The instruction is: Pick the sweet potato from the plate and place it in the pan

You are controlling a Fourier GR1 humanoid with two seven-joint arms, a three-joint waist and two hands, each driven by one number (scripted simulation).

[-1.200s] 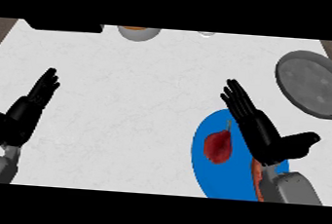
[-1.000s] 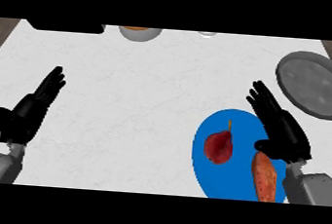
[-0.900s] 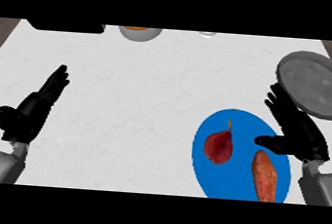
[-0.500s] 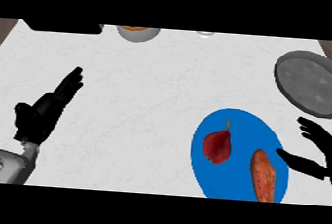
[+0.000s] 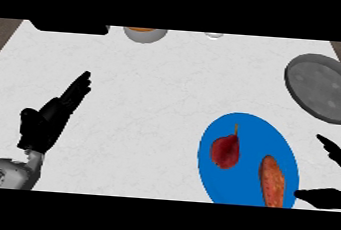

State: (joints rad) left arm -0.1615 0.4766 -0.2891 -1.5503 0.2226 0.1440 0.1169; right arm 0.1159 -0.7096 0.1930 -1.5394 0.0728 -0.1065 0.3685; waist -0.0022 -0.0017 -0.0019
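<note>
Sweet potato (image 5: 272, 182) lies on the blue plate (image 5: 239, 127) beside a red pear (image 5: 225, 151); we note right hand (image 5: 337, 175) spread apart alongside, left hand (image 5: 54, 114) straight-fingered, pan (image 5: 325, 87) beyond.

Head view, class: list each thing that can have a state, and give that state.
Sweet potato: lying on the plate, not held.
Plate: holds two foods.
Pan: empty.
Right hand: open, beside the plate.
Left hand: open, resting at left.

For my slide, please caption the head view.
Open right hand beside the sweet potato on the blue plate.
</note>
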